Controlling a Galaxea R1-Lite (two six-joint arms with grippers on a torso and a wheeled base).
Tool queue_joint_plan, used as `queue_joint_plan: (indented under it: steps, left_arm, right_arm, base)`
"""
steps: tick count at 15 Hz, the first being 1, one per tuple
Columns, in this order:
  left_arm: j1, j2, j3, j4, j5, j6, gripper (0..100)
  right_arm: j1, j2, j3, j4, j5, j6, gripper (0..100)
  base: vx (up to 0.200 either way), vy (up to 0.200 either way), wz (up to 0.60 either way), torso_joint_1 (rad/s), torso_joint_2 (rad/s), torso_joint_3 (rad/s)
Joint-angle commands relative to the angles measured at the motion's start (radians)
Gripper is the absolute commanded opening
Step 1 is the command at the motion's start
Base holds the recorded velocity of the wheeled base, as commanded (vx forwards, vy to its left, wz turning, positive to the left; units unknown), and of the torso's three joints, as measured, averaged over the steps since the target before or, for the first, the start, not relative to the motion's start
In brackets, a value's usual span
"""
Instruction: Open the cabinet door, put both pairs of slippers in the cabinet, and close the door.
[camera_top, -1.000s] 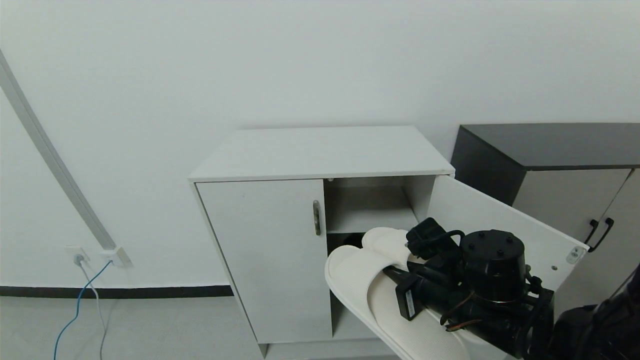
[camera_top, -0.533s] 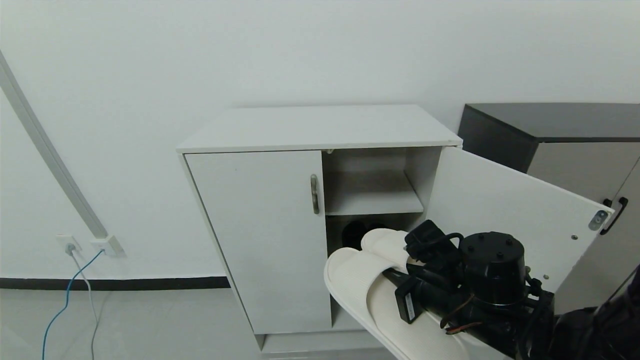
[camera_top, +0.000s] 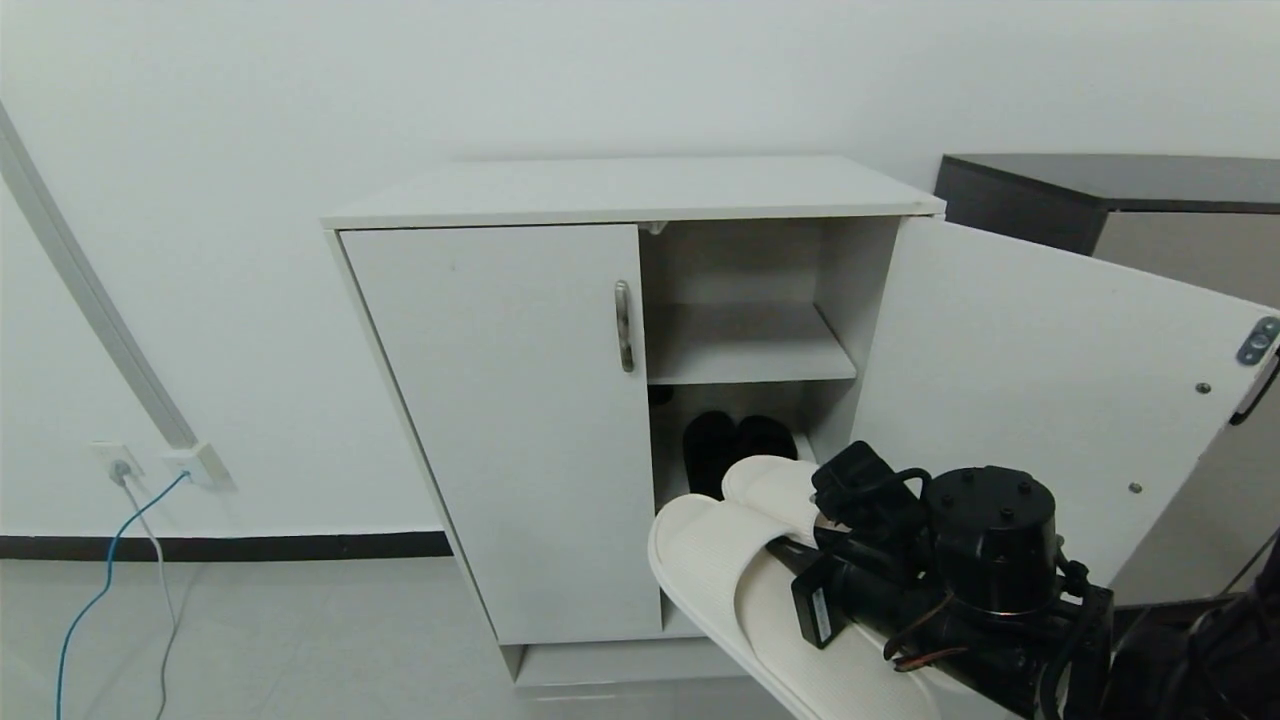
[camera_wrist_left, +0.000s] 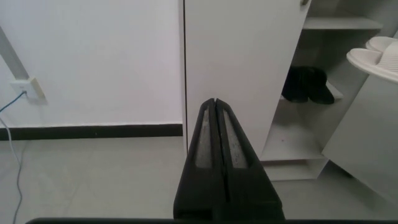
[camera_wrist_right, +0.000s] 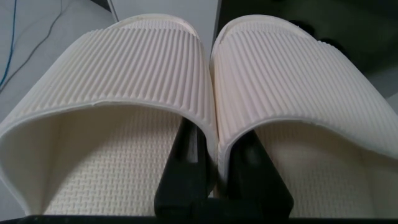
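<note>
White laminate cabinet (camera_top: 620, 190), boxy, flat-topped, centre of the head view: left door (camera_top: 500, 420) shut, slim metal bar handle (camera_top: 623, 325); right door (camera_top: 1040, 380) swung wide open. Inside, a bare upper shelf (camera_top: 750, 350); below it, black slippers (camera_top: 738, 445), one pair, side by side. White slippers (camera_top: 720, 560), one pair, ribbed straps, pebbled insoles, lower centre-right, in the air before the opening. Right pincer (camera_wrist_right: 214, 149): one finger inside each slipper, clamped on the two adjoining inner walls. Left pincer (camera_wrist_left: 215, 109): fingers pressed together, holding nothing.
</note>
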Motion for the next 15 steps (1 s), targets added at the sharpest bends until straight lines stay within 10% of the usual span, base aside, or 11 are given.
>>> queue_joint_plan:
  steps: [1, 15]
  left_arm:
    - [0.001, 0.001, 0.0, 0.0, 0.0, 0.0, 0]
    - [0.001, 0.001, 0.0, 0.0, -0.001, 0.001, 0]
  right_arm:
    - [0.0, 0.002, 0.0, 0.0, 0.0, 0.0, 0]
    - [0.0, 0.004, 0.001, -0.017, -0.001, -0.002, 0]
  base:
    - [0.0, 0.0, 0.0, -0.027, 0.44, 0.383]
    - [0.0, 0.0, 0.0, -0.005, 0.08, 0.074]
